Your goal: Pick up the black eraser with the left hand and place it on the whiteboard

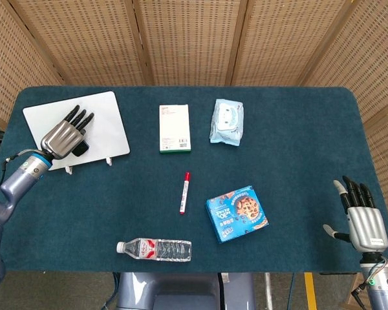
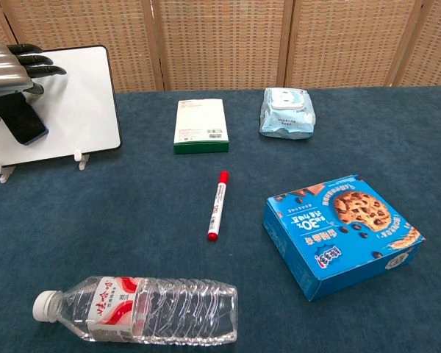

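Left hand [image 2: 7,62] over flat white whiteboard [image 2: 81,95], fingers spread above small black eraser [image 2: 18,119] (grip unclear). Lift straight off, avoid dragging.

Brushed metal is gleaming on the left hand [image 2: 6,62] above a glossy whiteboard [image 2: 81,95], a possibly rubbery matt black eraser [image 2: 18,118] and napped blue table cloth [image 2: 132,198].
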You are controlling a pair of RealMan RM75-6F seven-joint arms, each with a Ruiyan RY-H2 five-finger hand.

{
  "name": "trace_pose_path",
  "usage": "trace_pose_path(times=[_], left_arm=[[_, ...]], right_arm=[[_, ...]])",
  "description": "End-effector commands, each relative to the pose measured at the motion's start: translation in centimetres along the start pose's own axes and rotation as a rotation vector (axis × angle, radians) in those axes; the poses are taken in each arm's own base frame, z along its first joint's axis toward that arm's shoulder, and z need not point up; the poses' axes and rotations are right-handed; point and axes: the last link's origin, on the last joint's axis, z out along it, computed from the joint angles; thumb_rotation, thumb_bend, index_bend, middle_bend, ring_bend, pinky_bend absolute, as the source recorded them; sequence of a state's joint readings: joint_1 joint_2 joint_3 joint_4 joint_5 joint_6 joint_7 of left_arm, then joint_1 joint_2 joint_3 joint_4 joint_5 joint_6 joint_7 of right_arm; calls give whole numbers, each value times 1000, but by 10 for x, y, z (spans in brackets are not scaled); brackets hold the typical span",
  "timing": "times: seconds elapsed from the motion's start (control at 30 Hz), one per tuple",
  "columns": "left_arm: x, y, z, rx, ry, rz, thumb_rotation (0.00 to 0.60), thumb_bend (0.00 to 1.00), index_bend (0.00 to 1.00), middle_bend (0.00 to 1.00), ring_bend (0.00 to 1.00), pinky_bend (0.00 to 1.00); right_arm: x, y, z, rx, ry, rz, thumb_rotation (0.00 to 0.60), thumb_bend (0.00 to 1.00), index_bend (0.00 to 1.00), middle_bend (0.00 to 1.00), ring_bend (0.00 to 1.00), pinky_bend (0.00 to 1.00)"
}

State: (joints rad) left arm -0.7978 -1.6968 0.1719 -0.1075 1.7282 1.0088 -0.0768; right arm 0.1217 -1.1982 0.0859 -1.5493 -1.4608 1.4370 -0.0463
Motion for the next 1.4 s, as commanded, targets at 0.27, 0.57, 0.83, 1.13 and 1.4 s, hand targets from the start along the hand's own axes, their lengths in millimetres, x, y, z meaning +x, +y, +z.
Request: trace_pose_path(times=[0.27, 0.57, 0.83, 1.13, 1.4], left_arm=[[4, -6, 0, 5, 24, -26, 600, 82, 97, 0, 0, 0], [29, -20, -9, -4, 203, -159, 600, 60, 20, 0, 0, 0], [55, -17, -37, 110, 483, -539, 600, 58, 4, 0, 0, 0], [77, 34, -105, 228, 480, -788, 600, 57, 4, 0, 0, 0], [77, 75, -156, 372, 275, -943, 600, 57, 5, 0, 0, 0]], right_arm=[[0, 0, 0, 2, 1, 1, 600, 53, 28, 0, 0, 0], [-1, -1, 0, 6, -6, 1, 600, 53, 28, 0, 0, 0], [2, 0, 0, 13, 3, 18, 600, 53, 28, 0, 0, 0], [2, 2, -1, 23, -2, 18, 600, 53, 28, 0, 0, 0], [5, 1, -3, 35, 6, 17, 600, 53, 28, 0, 0, 0]])
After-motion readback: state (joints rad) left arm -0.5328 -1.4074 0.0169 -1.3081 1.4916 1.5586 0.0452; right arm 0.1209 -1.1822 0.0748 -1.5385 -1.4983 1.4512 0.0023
